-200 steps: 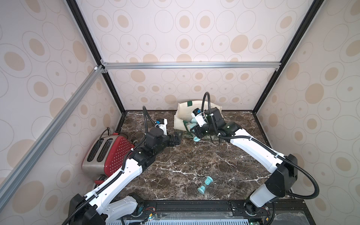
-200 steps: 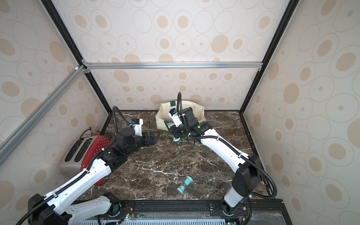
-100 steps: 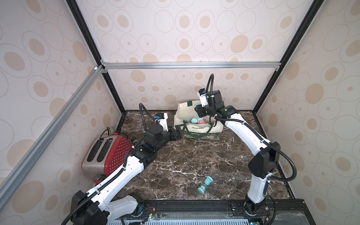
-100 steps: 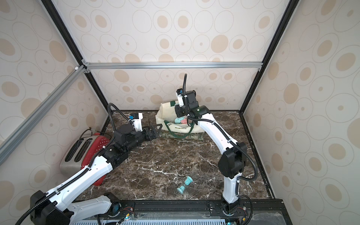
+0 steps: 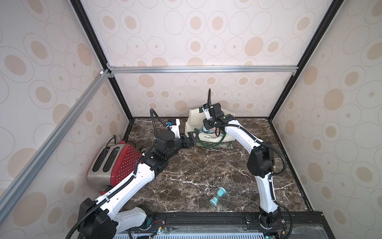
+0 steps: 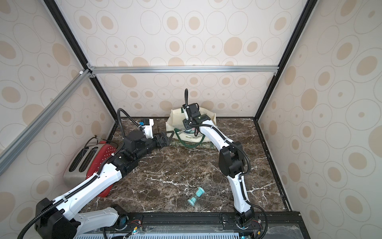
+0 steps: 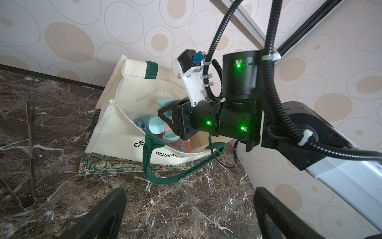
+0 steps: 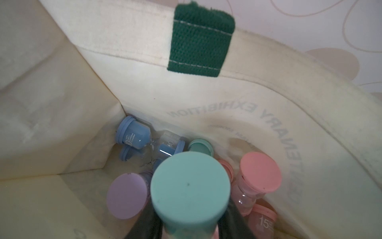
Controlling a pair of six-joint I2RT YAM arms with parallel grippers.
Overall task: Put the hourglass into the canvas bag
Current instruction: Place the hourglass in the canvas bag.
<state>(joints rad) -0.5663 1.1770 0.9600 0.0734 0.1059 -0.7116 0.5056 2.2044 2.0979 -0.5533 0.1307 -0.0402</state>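
I see right gripper (image 7: 165, 115) clamped on teal hourglass (image 8: 190, 190) - a second ago in front of canvas bag (image 7: 115, 132), now sunk into its mouth, over other hourglasses (image 8: 258, 175) inside. Left gripper (image 5: 191, 140) spread, empty, moved up to bag's front corner. Second teal hourglass (image 5: 217, 196) unmoved on tabletop (image 5: 196, 171).

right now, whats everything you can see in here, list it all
canvas bag: 1, cream with green handles, back of table
held hourglass: 1, teal, inside bag mouth
loose hourglass: 1, teal, lying near table front
bagged hourglasses: several, blue, purple, pink, teal, bag bottom
toaster: 1, red and silver, table's left edge
tongs: 1, metal, on table beside bag
table: 1, dark marble
left gripper: 1, black, open, facing bag
right gripper: 1, black, shut on held hourglass
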